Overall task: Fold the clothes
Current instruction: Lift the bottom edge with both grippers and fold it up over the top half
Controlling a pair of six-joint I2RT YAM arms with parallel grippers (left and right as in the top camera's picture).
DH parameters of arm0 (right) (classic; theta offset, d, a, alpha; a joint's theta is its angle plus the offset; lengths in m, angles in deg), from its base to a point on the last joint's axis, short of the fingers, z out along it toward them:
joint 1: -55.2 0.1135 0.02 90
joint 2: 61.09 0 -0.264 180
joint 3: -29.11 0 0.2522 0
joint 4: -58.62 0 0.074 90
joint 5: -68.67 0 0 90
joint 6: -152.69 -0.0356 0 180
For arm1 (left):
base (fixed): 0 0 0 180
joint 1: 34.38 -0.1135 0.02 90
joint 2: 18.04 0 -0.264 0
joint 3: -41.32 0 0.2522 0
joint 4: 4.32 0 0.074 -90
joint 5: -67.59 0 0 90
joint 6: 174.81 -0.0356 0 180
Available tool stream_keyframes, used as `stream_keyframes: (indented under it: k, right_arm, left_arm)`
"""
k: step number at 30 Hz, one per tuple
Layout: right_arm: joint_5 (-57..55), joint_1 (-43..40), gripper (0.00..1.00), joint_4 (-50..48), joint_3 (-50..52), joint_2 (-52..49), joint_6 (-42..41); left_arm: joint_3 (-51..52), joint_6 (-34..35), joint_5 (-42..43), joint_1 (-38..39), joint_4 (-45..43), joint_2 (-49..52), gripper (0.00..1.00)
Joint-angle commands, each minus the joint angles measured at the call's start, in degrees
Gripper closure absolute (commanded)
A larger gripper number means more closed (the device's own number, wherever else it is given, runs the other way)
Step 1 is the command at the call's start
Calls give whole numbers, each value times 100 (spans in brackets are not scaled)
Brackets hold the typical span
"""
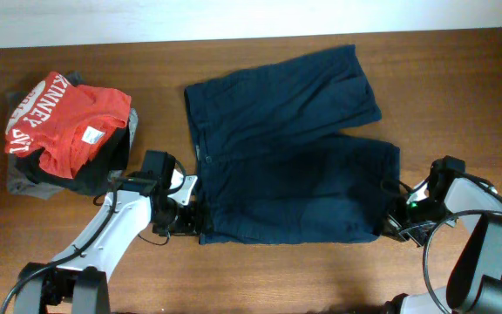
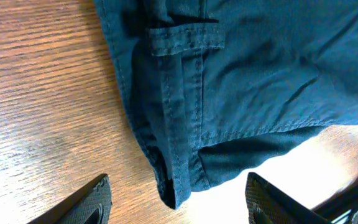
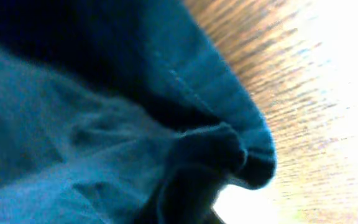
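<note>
Navy shorts [image 1: 290, 148] spread flat on worktop [image 1: 260, 279], left claw [image 2: 179, 202] released astride waistband corner at 7 o'clock, right claw [image 1: 394, 220] clenched on bunched leg hem at 4 o'clock, red shirt [image 1: 64, 122] heaped at 9 o'clock

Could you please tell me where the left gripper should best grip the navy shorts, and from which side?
Probably the near waistband corner of the navy shorts, from the left over the table. The stitched band is thick there and ends in a free corner lying flat, which the open left gripper straddles.
</note>
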Motion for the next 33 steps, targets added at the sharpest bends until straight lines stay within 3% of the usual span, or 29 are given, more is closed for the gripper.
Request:
stream_keyframes:
  k: [1,5,10,15,20,25,29,33]
  right_arm:
    - [-175,0,96,2,61,-138,181]
    - [-173,0,96,17,61,-129,181]
    - [-173,0,96,52,61,-127,188]
    - [-170,0,96,55,63,-127,225]
    - [-173,0,96,50,63,-127,310]
    - [-173,0,96,31,63,-127,310]
    - [-170,0,96,31,61,-120,310]
    - [-153,-2,96,186,-28,389,304]
  left_arm:
    - [68,17,81,66,4,52,32]
    - [236,481,83,352,-17,52,32]
    - [612,1587,-68,610,-66,55,32]
    - [964,1838,-463,614,-649,55,33]
    - [988,1840,-660,614,-1178,52,52]
    - [988,1923,-841,614,-1259,52,59]
    - [988,1954,-813,614,-1130,52,99]
    - [890,1961,-402,612,-424,-31,99]
